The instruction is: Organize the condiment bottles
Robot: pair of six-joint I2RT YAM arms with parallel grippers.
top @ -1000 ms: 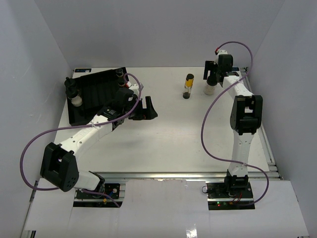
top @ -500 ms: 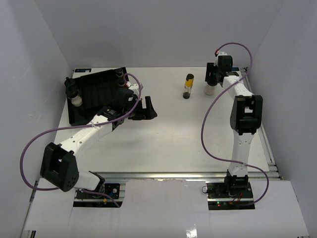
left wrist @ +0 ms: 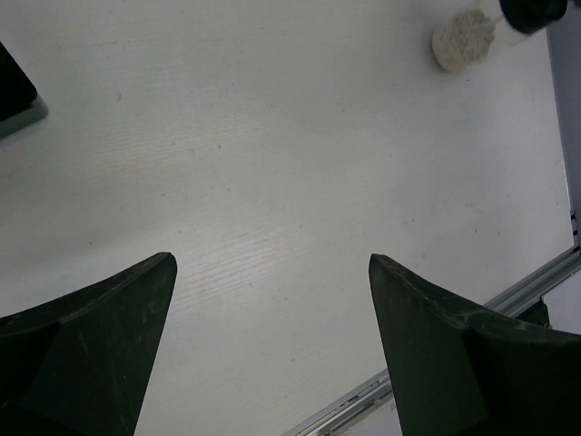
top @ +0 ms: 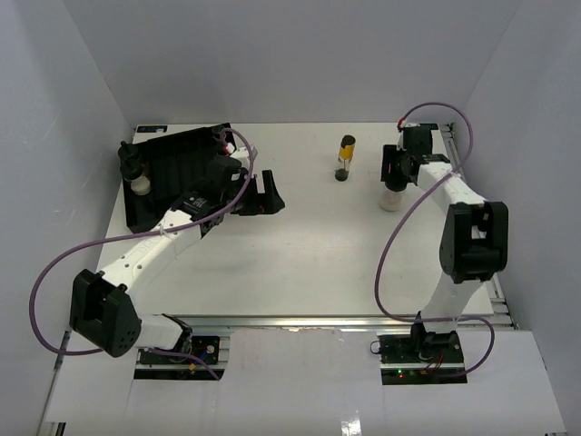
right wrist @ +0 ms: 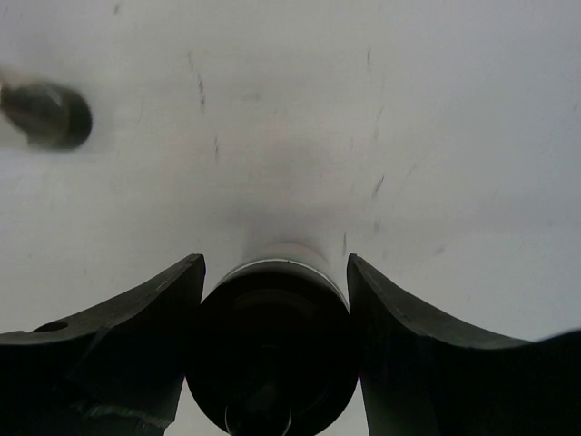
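Note:
My right gripper [top: 392,178] is shut on the black cap [right wrist: 270,354] of a small pale jar [top: 390,200], with both fingers pressed against the cap's sides. The jar hangs below the gripper, right of table centre, and also shows in the left wrist view as the pale jar [left wrist: 463,41]. A tall slim bottle [top: 346,157] with a yellow band stands at the back middle; in the right wrist view the slim bottle [right wrist: 45,113] is a blur. Two more jars [top: 136,178] [top: 221,136] stand at the black tray [top: 172,168]. My left gripper [top: 265,193] [left wrist: 272,263] is open over bare table, right of the tray.
The black ribbed tray fills the back left corner, and its corner [left wrist: 14,91] shows in the left wrist view. A metal rail [left wrist: 536,282] runs along the table's edge. White walls close in the left, back and right sides.
The right gripper closed on the pale jar's cap and carried it from the back right toward the near side. The left arm shifted slightly back toward the tray, still open.

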